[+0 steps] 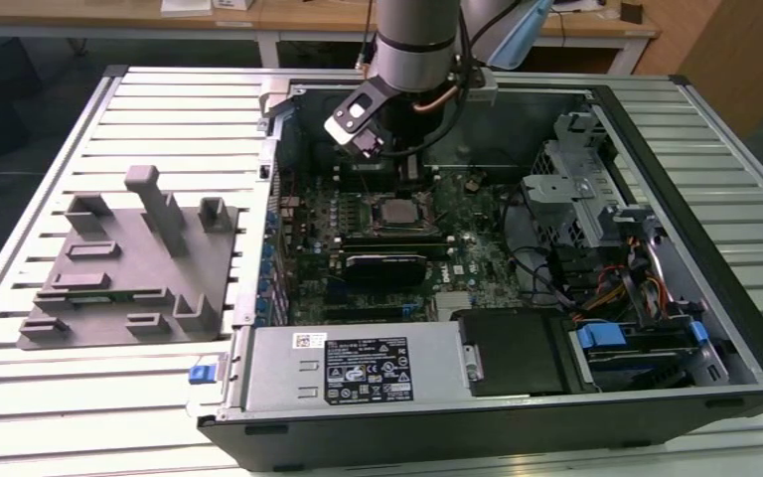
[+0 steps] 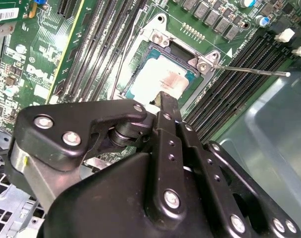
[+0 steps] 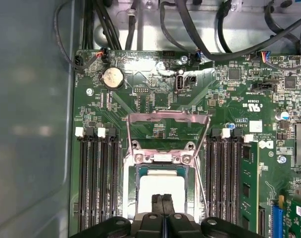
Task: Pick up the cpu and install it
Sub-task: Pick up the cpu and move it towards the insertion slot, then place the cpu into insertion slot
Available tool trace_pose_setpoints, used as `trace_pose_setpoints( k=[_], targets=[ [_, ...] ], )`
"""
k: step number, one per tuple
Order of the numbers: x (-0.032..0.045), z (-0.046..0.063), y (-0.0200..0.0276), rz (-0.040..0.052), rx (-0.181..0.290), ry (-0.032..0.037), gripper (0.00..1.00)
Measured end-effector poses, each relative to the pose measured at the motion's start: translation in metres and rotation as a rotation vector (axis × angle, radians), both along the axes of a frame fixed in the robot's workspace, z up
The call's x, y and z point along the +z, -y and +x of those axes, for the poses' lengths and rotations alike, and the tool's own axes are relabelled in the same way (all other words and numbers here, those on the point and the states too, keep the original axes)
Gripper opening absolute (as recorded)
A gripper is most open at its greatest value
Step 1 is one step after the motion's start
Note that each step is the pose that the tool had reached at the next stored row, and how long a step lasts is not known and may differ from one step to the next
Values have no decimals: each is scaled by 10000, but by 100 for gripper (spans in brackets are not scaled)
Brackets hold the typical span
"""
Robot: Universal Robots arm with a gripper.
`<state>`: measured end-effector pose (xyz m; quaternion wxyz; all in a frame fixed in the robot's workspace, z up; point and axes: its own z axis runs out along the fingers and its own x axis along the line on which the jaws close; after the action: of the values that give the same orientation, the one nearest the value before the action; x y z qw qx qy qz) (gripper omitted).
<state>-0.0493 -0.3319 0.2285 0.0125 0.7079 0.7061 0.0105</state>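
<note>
One gripper (image 3: 163, 198), fingers (image 3: 158, 203) closed on nothing, poised directly over the cpu (image 3: 160, 184) lying in its socket (image 3: 135, 193); I judge it should sit flat, corners aligned.

Little of the print is legible to me. Well away from my pincer (image 3: 163, 198), the grey power supply (image 1: 275, 383) carries a black-and-white label (image 1: 366, 370) and a small white sticker (image 1: 309, 340). Near my pincer, the green board (image 3: 155, 99) bears white printed marks (image 3: 253, 105) and a white square sticker (image 3: 255, 126). A barcode label (image 2: 4, 15) lies farther off.
</note>
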Motion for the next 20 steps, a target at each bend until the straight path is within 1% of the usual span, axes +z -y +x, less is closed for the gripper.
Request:
trace_pose_setpoints(
  k=[7, 11, 20],
  targets=[
    [47, 0, 0, 1, 0, -8, 11],
    [89, 0, 0, 0, 0, -26, 11],
    [158, 0, 0, 0, 0, -38, 11]
  ],
)
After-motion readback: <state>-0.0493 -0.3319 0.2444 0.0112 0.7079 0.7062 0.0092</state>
